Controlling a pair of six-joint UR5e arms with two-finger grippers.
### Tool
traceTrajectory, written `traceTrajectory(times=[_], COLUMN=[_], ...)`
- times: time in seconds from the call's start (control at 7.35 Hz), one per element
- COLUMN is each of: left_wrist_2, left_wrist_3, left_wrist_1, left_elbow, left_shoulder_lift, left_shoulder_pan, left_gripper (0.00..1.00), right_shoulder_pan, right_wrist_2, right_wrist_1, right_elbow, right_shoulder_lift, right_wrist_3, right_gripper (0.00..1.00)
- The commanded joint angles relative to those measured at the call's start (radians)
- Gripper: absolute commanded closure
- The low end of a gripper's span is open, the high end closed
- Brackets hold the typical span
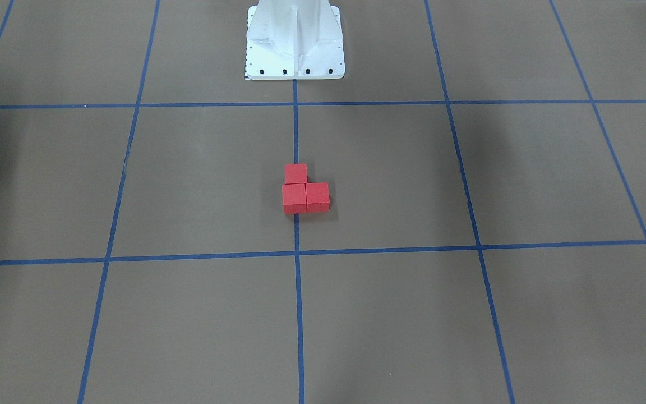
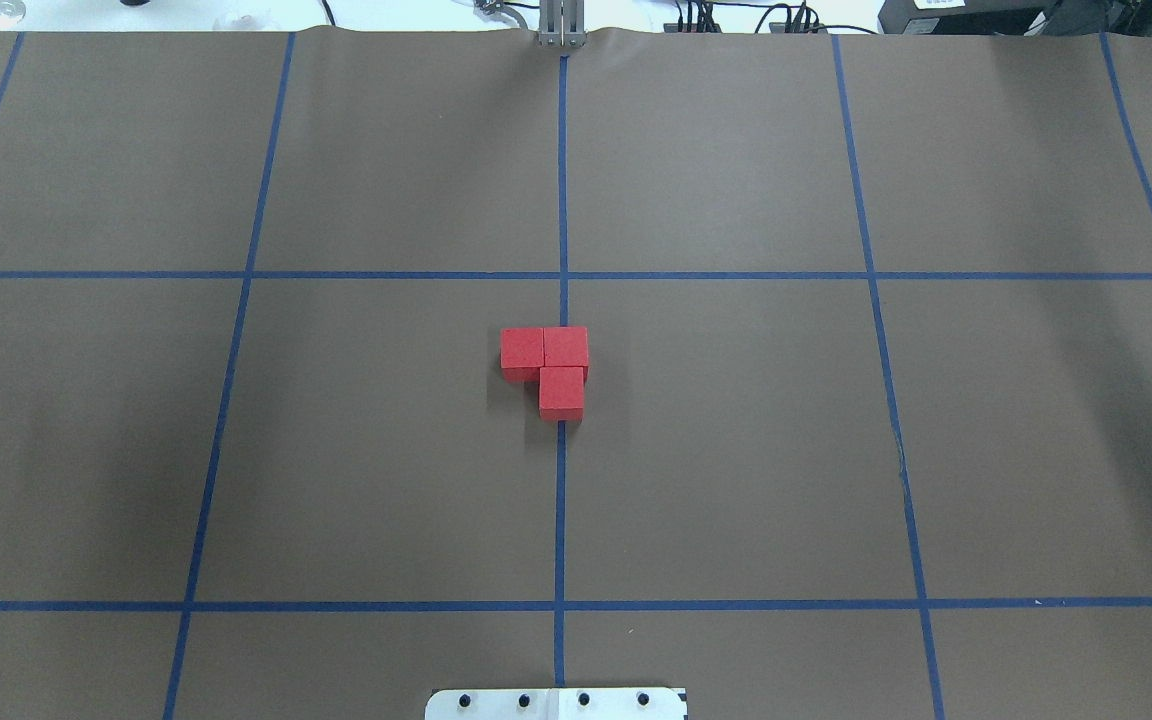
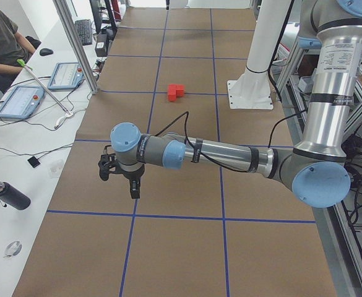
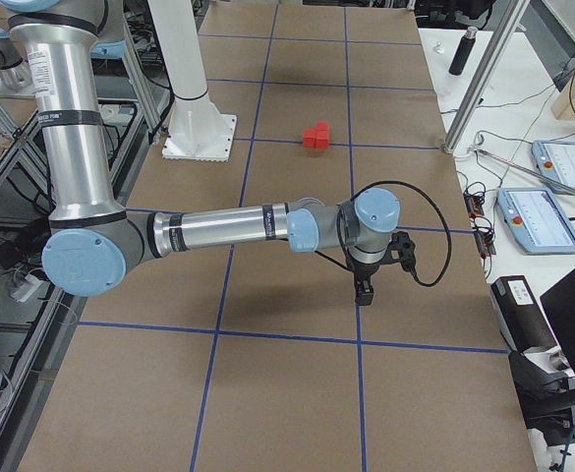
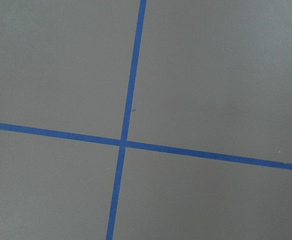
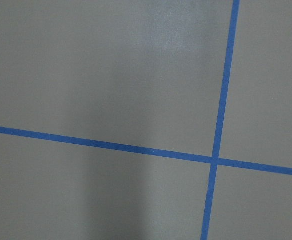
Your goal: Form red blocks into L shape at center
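Three red blocks (image 2: 546,365) sit touching in an L shape at the table's centre, on the middle blue grid line. They also show in the front-facing view (image 1: 304,191), the left view (image 3: 175,92) and the right view (image 4: 316,136). My left gripper (image 3: 133,189) hangs over the table far from the blocks, near the table's left end. My right gripper (image 4: 363,292) hangs near the table's right end, also far from them. Both show only in the side views, so I cannot tell whether they are open or shut. The wrist views show only bare table.
The white robot base (image 1: 295,42) stands at the table's robot side. Blue tape lines (image 2: 561,500) grid the brown table. Control tablets (image 3: 20,102), a bottle (image 3: 6,195) and cables lie on the side bench, where a person (image 3: 1,43) sits.
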Motion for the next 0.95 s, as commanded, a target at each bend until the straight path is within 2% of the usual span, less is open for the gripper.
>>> traceTrajectory(times=[0.0,0.27,0.68,0.82], left_wrist_2=[-0.001,-0.003,-0.029,-0.029], left_wrist_3=[0.000,-0.004,-0.002,-0.002], left_wrist_1=[0.004,-0.005,0.001,0.001], left_elbow=[-0.022,0.014,-0.032,-0.032], left_shoulder_lift=[0.008,0.005,0.010,0.008], left_shoulder_pan=[-0.003,0.004,0.004,0.003], left_gripper=[0.00,0.00,0.00,0.00], right_shoulder_pan=[0.000,0.005,0.005,0.005], right_wrist_2=[-0.007,0.002,0.006,0.036], right_wrist_1=[0.004,0.007,0.008,0.007], right_elbow=[-0.019,-0.016,-0.025,-0.010], right_shoulder_lift=[-0.011,-0.017,-0.020,-0.020], right_wrist_3=[0.012,0.012,0.007,0.009], right_gripper=[0.01,0.01,0.01,0.01])
